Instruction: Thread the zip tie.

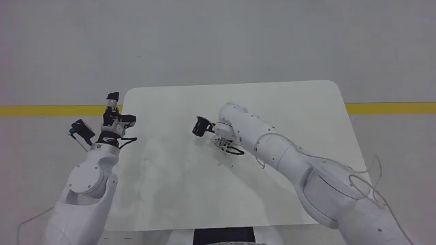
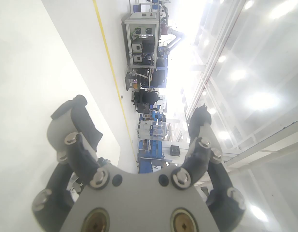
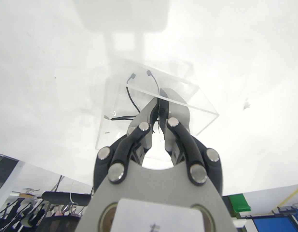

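Note:
My right gripper [image 3: 160, 106] reaches into a clear plastic box [image 3: 202, 102] on the white table and is shut on a black zip tie [image 3: 155, 82]. The tie's head curves up out of the fingertips, and its strap runs back between the pads. A second black zip tie [image 3: 130, 95] lies in the box beside it, bent at an angle. From above, the right gripper [image 1: 223, 143] is near the table's middle, with a loop of its own black cable beside it. My left gripper [image 2: 139, 107] is open and holds nothing, hanging at the table's left edge [image 1: 119, 109].
The white table [image 1: 293, 109] is bare around the box. A small white scrap [image 3: 246, 105] lies on the table beside the box. Past the table's left edge runs a yellow floor line [image 2: 107, 49], with racks and equipment beyond it.

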You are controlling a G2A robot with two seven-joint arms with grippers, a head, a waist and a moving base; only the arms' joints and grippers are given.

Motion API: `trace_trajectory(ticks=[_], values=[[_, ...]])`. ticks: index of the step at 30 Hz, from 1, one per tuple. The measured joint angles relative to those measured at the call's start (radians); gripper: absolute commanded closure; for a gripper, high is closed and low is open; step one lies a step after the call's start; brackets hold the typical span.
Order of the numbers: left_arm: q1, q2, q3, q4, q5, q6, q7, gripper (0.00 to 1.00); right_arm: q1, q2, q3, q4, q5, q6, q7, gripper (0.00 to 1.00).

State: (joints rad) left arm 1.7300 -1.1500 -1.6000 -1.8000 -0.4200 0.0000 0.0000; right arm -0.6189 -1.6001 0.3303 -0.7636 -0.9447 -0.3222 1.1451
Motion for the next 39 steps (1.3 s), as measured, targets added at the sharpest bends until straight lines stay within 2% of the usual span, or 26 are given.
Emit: trace_trajectory(ticks=[8, 15, 21, 27, 31, 34, 39], values=[[0.0, 0.0, 0.0, 0.0, 0.0, 0.0, 0.0, 0.0, 0.016, 0.003, 0.029, -0.014, -0.012, -0.004, 0.024, 1.0], [0.0, 0.0, 0.0, 0.0, 0.0, 0.0, 0.0, 0.0, 0.009, 0.049, 0.073, -0.113, 0.012, -0.018, 0.054, 1.0], [0.0, 0.0, 0.0, 0.0, 0.0, 0.0, 0.0, 0.0, -0.007, 0.111, 0.114, -0.231, 0.047, -0.018, 0.077, 1.0], [0.0, 0.0, 0.0, 0.0, 0.0, 0.0, 0.0, 0.0, -0.044, 0.192, 0.2, -0.385, 0.097, -0.018, 0.066, 1.0], [0.0, 0.0, 0.0, 0.0, 0.0, 0.0, 0.0, 0.0, -0.093, 0.253, 0.285, -0.492, 0.163, -0.018, 0.021, 1.0], [0.0, 0.0, 0.0, 0.0, 0.0, 0.0, 0.0, 0.0, -0.125, 0.289, 0.331, -0.544, 0.225, -0.018, -0.023, 1.0], [0.0, 0.0, 0.0, 0.0, 0.0, 0.0, 0.0, 0.0, -0.157, 0.329, 0.387, -0.58, 0.363, -0.018, -0.118, 1.0]])
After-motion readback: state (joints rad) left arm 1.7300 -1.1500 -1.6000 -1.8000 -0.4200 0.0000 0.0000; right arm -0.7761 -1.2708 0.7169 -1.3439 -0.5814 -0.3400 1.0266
